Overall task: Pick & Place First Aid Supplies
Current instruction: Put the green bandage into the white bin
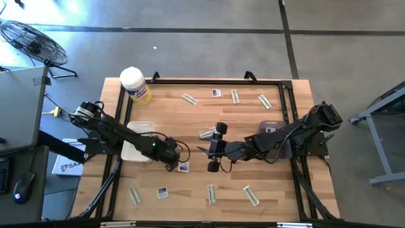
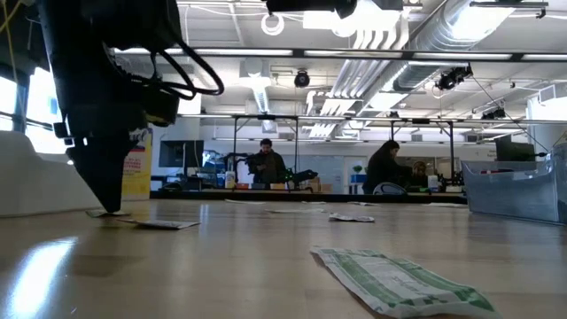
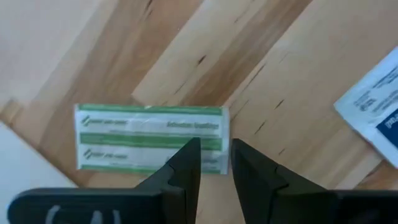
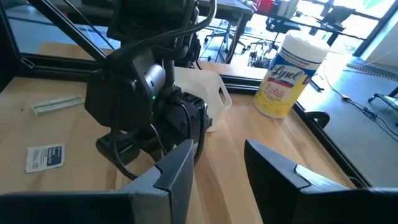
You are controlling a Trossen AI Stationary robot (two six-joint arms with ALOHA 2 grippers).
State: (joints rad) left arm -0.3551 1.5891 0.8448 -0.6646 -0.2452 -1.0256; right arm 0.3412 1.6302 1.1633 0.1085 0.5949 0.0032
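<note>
Left gripper (image 3: 214, 163) sits over a bandage strip (image 3: 149, 137), fingers narrowly parted, holding nothing — flat wrapper could slide out. Right gripper (image 4: 217, 163) open, empty.

- Two dark, jointed arms, matte black housings.
- Looped black cables along links.
- Small green indicator light on left arm (image 1: 152, 144).
- Left gripper (image 3: 215, 163): two tapered black fingers.
- Right gripper (image 4: 219, 163): broad, angular dark fingers.

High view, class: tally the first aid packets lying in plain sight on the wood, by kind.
Greenish-tan strips: 7
White squares with blue print: 3
Total: 10
Uncounted: another strip beneath the left claw, visible only in its wrist view.
</note>
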